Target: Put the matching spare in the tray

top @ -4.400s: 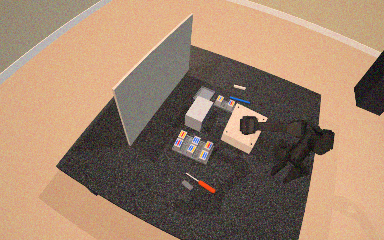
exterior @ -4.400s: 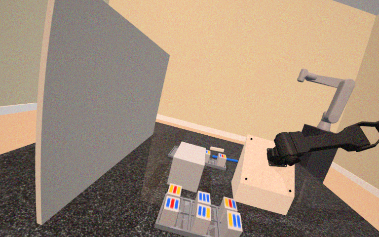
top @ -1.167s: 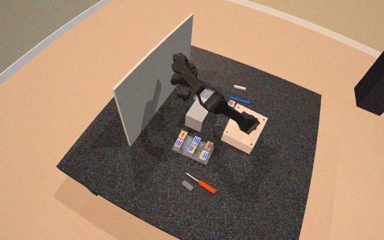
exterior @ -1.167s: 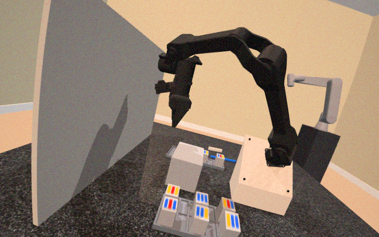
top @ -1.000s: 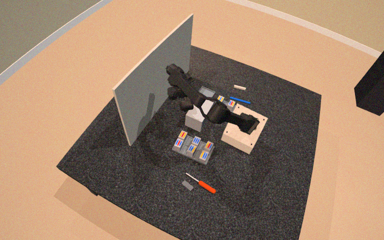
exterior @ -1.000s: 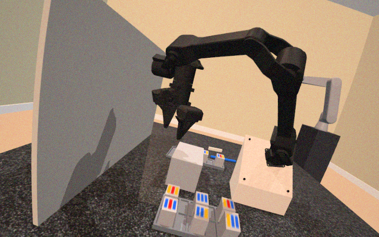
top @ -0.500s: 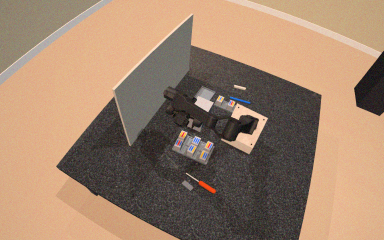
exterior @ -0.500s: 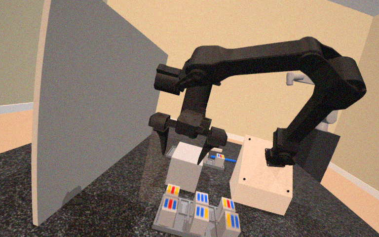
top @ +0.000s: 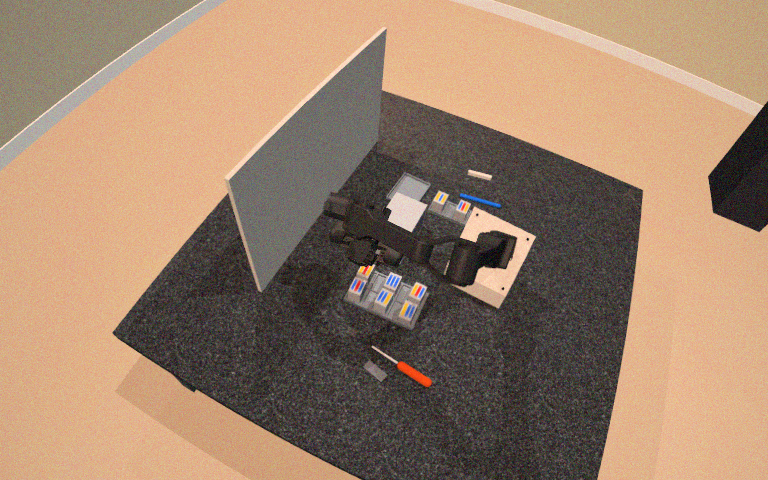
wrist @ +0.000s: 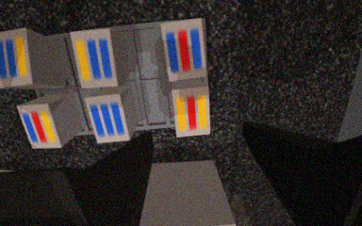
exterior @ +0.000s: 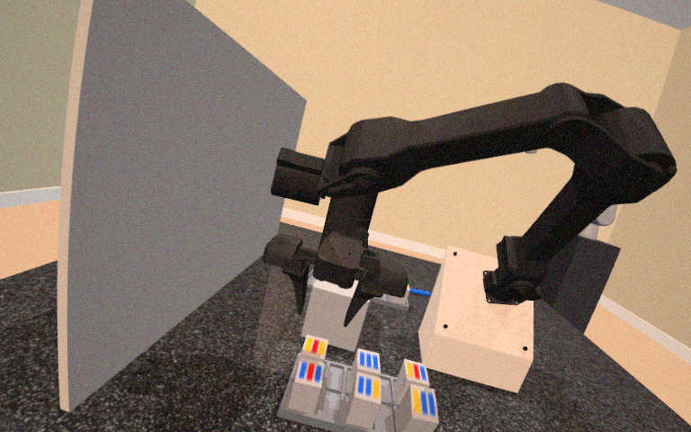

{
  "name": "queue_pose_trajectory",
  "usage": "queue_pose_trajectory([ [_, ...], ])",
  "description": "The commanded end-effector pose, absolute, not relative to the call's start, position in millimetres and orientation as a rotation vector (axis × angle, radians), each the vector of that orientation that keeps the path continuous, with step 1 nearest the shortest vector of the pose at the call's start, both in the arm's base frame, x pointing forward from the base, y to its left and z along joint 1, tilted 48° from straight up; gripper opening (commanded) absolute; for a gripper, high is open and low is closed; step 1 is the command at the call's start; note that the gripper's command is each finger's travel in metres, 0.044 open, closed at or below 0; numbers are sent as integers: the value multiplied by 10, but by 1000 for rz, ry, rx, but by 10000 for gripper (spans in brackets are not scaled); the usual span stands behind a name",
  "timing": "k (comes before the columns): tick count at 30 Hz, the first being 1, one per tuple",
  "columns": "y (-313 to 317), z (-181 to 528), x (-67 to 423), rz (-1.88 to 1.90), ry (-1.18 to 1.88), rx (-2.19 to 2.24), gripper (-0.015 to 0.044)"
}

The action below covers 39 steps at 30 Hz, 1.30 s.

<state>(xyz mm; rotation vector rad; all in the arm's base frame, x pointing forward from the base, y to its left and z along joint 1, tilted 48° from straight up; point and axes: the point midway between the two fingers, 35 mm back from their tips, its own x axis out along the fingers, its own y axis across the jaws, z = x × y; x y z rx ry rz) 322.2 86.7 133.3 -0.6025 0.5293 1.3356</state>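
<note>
Now the end effector (exterior: 327, 300) hangs above the rack of spares (exterior: 357, 391), pointing down, its fingers partly spread with nothing between them. Just below and ahead of it in the wrist view sit 6 spares, each coded by 3 stripes. The nearest one, directly under the gap between the fingers, is the yellow-red-yellow spare (wrist: 190, 112); beyond it stands the blue-red-blue spare (wrist: 183, 49), and off to the side the all-blue spare (wrist: 106, 119). The mounted unit (exterior: 327, 315) stands close behind the fingers in the exterior view; its back face does not show, so its code cannot be read here. The tray (top: 410, 186) lies past the unit, well apart from the rack, on the far side of the arm.

Risks from here, as I judge them: the spares stand tight together, so a slightly offset descent could land a finger on a neighbour's top or wedge between 2 blocks and tip the rack. Similar stripe sets invite taking the wrong one. The upright panel (exterior: 178, 213) and the unit crowd the wrist, so a wide swing towards the tray could clip either.
</note>
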Motion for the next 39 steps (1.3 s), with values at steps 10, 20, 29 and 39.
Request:
queue_pose_trajectory([
  [10,952,1240,3245,1332,537,-601,300],
  [20,1065,1127,3283,1332,538,-602,300],
  [29,1169,1024,3312,1332,538,-602,300],
  [39,1289,914,3336,1332,536,-601,300],
])
